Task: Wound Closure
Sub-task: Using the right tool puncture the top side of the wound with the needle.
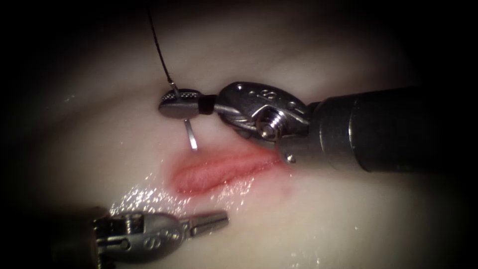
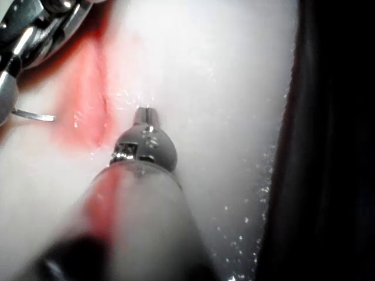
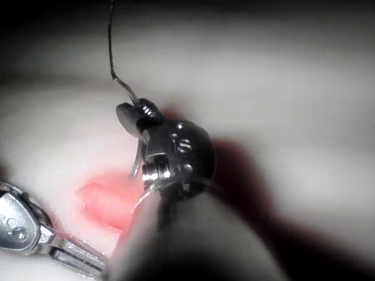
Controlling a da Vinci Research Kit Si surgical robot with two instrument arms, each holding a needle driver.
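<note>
My right tool (image 1: 167, 104) comes in from the right, its jaws shut on the curved needle (image 1: 191, 137) near its thread end. The needle points down, and its tip hangs just above the upper left end of the red cut (image 1: 219, 169). I cannot tell whether the tip touches the tissue (image 1: 348, 219). Dark thread (image 1: 158, 47) rises from the needle's tail and leaves the view upward. My left tool (image 1: 224, 217) lies low on the left of the cut, jaws shut and holding nothing. The right wrist view has the same grip (image 3: 132, 114), needle (image 3: 137, 161) and thread (image 3: 110, 41).
Wet glints (image 1: 144, 197) lie on the tissue between the left tool and the cut. In the left wrist view the left tool's tip (image 2: 145, 111) rests beside the cut (image 2: 88, 99), with the needle (image 2: 35, 117) and the right tool (image 2: 29, 35) beyond it.
</note>
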